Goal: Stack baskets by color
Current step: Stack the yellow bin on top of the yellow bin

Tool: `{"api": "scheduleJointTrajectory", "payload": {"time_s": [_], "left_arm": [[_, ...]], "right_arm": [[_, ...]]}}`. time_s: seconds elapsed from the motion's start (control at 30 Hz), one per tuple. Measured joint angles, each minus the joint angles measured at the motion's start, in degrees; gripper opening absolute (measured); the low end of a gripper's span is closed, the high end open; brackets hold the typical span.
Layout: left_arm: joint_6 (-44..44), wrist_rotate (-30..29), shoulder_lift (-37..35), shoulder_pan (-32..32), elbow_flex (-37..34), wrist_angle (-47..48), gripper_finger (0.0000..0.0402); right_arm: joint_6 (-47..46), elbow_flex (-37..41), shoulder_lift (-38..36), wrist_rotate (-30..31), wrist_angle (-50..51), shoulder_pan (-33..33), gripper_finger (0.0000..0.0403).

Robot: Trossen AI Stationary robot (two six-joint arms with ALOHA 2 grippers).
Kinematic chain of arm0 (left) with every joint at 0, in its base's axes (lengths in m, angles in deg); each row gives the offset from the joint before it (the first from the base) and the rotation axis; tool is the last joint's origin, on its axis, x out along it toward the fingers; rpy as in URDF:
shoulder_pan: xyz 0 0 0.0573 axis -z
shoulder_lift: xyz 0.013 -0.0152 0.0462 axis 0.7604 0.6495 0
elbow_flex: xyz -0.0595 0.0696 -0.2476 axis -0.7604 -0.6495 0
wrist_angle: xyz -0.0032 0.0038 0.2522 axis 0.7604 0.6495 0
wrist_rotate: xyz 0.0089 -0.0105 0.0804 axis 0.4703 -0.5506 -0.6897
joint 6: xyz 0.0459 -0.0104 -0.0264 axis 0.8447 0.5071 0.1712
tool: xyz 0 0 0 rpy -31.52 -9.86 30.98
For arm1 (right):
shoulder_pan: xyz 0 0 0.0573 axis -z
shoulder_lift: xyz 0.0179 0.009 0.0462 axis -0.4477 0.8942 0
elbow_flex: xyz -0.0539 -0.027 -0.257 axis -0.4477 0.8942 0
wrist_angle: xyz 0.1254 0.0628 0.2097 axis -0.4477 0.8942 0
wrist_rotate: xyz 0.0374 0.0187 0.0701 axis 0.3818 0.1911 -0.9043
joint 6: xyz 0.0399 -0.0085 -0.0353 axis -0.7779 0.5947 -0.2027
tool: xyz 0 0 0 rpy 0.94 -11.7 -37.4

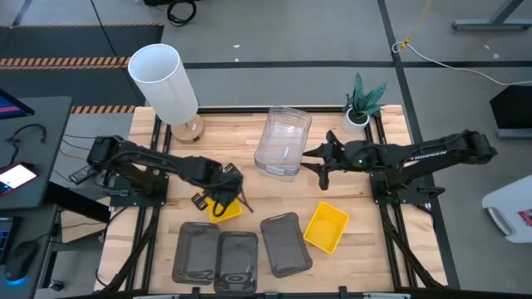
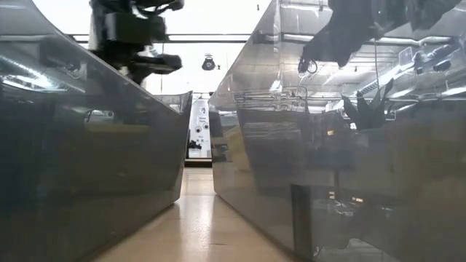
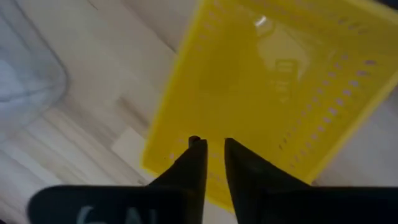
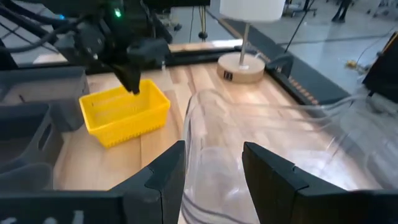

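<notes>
1. Since the sorting is by color, the near edge of the wooden table (image 1: 150, 241) already hints at a grouping: three dark grey shallow plastic baskets (image 1: 239, 257) lie side by side there, unstacked, and the low view looks straight through two of them, so it shows little else.
2. Just right of them sits a bright yellow perforated plastic basket (image 1: 326, 226), tilted, with no gripper on it.
3. Left of center, the left gripper (image 1: 223, 199) hangs over a second yellow basket (image 1: 226, 209). Its wrist view shows the two dark fingers (image 3: 193, 163) drawn close together with only a narrow slit between them, their tips at the basket's near rim; whether they actually pinch that rim I cannot tell. The right wrist view adds that this basket sits flat on the wood with the gripper at its far wall. My guess is it is staying where it is for now.
4. Farther back, at center, the clear rectangular plastic baskets (image 1: 283, 141) seem already nested, though the count is unclear from above. The right gripper (image 4: 214, 168) has its fingers part open on either side of a clear wall, touching or not I cannot say.
5. At the far edge stand a tall white cylinder lamp (image 1: 164, 83) on the left and a small potted green plant (image 1: 362, 101) on the right, out of the way.
</notes>
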Motion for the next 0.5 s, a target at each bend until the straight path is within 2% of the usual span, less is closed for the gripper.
{"api": "scheduleJointTrajectory", "payload": {"time_s": [0.1, 0.23, 0.5], "left_arm": [[-2.4, -1.6, -3.9, 1.9, -4.5, -3.1, 0.0039], [-8.4, -1.8, -8.7, 3.8, -8.5, -7.4, 0.0029], [-24.0, -2.2, -16.5, 5.2, -12.5, -9.8, 0.0035]], "right_arm": [[-1.3, 0.0, 1.5, -0.1, 0.3, 0.0, 0.0164], [-5.4, -2.5, 3.4, -0.1, 6.2, 0.0, 0.0163], [-14.8, -9.0, 9.6, 2.4, 19.1, -0.8, 0.0161]]}}
